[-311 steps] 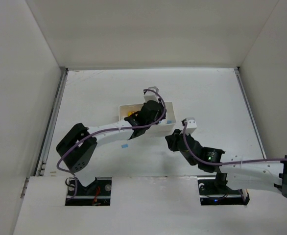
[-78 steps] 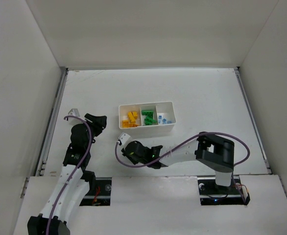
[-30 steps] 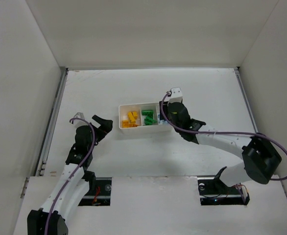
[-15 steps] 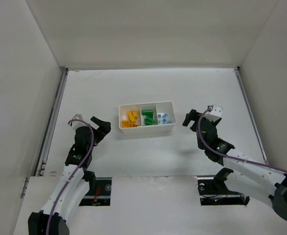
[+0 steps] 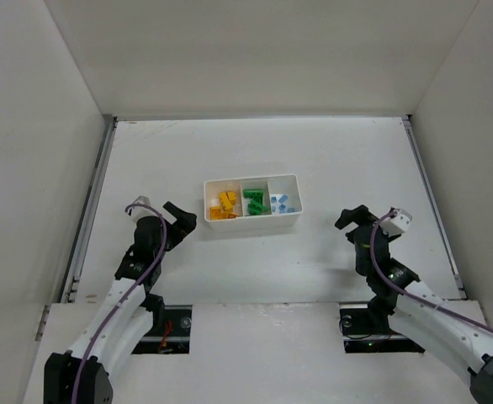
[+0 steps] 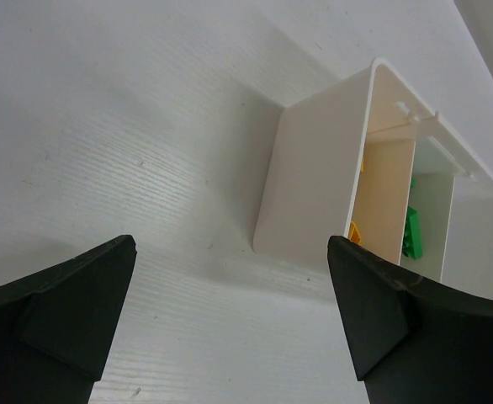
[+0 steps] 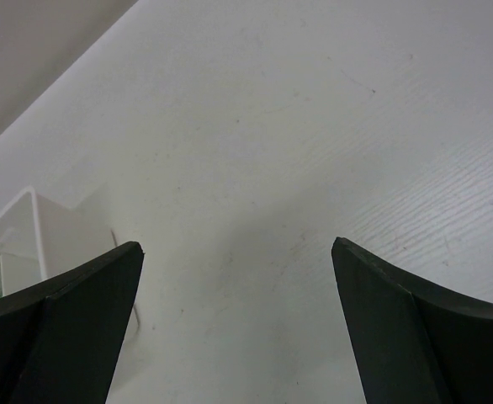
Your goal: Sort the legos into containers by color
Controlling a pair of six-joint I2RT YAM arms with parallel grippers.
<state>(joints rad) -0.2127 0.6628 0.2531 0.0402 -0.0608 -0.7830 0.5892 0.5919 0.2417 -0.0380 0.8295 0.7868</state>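
While the legos are lying sorted inside the containers (image 5: 251, 178), both grippers are hanging apart from them and are carrying nothing. The yellow-orange legos (image 5: 224, 204) are sitting in the compartment nearest to the left gripper (image 5: 182, 216). The green legos (image 5: 254, 203) are filling the middle one, and the light blue legos (image 5: 279, 203) are resting in the compartment nearest to the right gripper (image 5: 353, 221). The three compartments are forming one shallow white tray (image 5: 255, 223), which is lying between the two grippers and a little beyond them.

The left gripper (image 6: 231, 252) is standing wide open, near the short end of the tray but not touching it. In the left wrist view this end wall (image 6: 305, 185) is showing just ahead of the fingers, closer to the right-hand finger. Over its rim, a piece of yellow-orange lego (image 6: 354, 233) and some green lego (image 6: 413, 231) are peeking out.

The right gripper (image 7: 236, 248) is also spreading its fingers wide, with only bare table (image 7: 314, 126) between them. From this gripper the tray (image 7: 11, 225) is lying ahead and to the left, well apart, and only its corner is entering the right wrist view.

The table (image 5: 347, 160) is carrying the tray, and plain white panels (image 5: 255, 50) are closing it in on three sides.
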